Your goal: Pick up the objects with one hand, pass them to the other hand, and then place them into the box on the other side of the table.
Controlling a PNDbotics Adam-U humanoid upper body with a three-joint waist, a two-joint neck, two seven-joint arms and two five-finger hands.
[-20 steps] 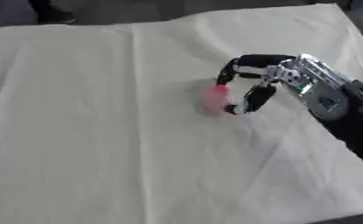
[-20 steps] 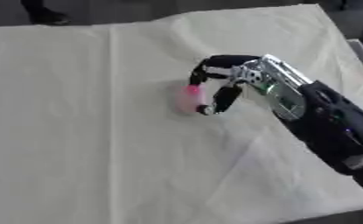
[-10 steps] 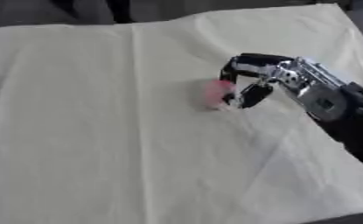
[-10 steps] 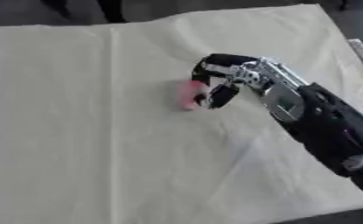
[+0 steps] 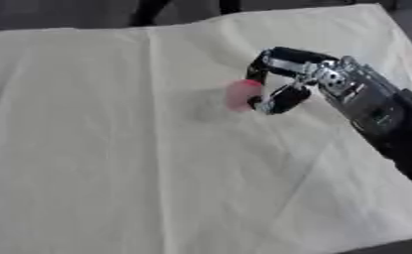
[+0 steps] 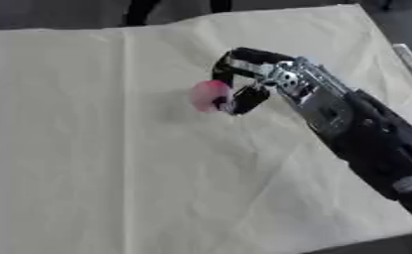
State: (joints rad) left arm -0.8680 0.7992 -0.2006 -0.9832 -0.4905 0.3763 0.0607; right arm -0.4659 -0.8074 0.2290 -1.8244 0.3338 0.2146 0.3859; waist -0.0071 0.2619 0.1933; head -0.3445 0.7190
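Surface: pale cream cloth (image 5: 113, 149) covers the whole surface, with creases and a straight fold line running from its far edge toward the near side.
Background: dark floor beyond the far edge of the cloth.
Right robot hand (image 6: 252, 82): reaches in from the right side, black with silver joints, fingers arched over and thumb curled under, pinching the pink object.
Pink object (image 6: 208, 95): small, rounded and blurred, right of the surface's centre, held at the fingertips; whether it touches the cloth cannot be told.
Right arm (image 6: 365, 144): black forearm stretches from the lower right corner toward the hand.
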